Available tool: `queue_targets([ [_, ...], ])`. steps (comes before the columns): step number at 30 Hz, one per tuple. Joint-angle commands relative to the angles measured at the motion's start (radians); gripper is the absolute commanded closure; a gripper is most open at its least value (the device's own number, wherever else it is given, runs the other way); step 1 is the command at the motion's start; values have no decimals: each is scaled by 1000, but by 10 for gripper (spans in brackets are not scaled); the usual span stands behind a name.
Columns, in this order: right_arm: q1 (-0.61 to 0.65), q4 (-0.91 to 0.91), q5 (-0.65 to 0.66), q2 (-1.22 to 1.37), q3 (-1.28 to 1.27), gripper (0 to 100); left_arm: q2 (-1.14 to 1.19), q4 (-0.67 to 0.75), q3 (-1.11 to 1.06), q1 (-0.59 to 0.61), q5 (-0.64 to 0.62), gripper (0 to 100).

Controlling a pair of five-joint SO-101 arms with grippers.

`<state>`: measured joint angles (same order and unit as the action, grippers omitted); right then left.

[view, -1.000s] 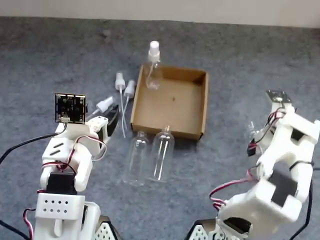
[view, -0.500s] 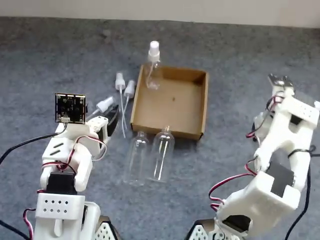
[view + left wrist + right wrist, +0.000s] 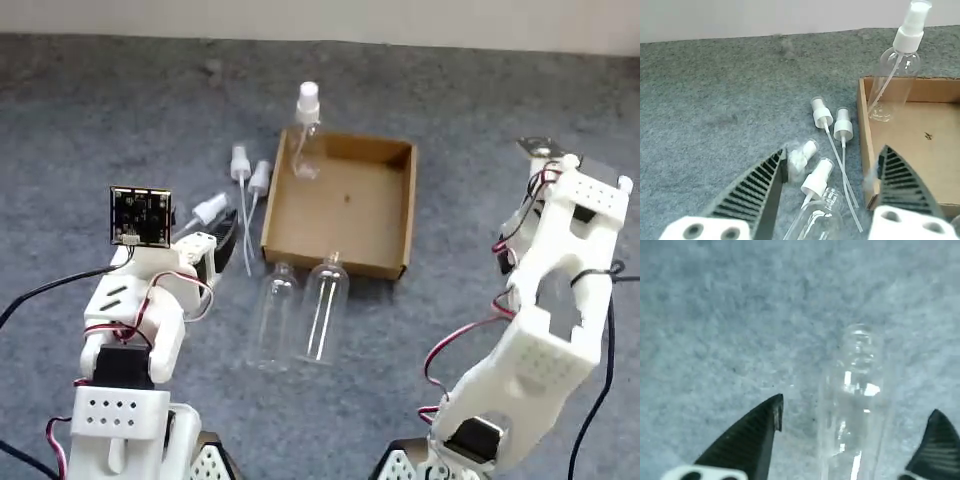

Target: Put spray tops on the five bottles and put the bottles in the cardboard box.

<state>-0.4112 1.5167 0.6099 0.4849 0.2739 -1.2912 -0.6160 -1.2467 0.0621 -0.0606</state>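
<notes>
While framing bottle (image 3: pixel 855 385) between released right jaws, lined up along its long axis, neck away; left jaws released too, farther off.

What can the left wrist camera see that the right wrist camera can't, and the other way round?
Left wrist view: the box, a capped bottle standing at its corner, and loose spray tops beside it. Right wrist view: a topless bottle lying down. Both: grey carpet and an open end effector, the left end effector and the right end effector.
</notes>
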Motion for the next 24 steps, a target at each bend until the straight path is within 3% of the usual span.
queue_targets([
  [1,-13,39,17,47,148,681,-5,18,4,8,2,769],
  [14,-51,47,12,145,234,879,-4,23,4,8,2,770],
  [24,-39,85,-275,153,455,887,-1,18,28,12,2,771],
])
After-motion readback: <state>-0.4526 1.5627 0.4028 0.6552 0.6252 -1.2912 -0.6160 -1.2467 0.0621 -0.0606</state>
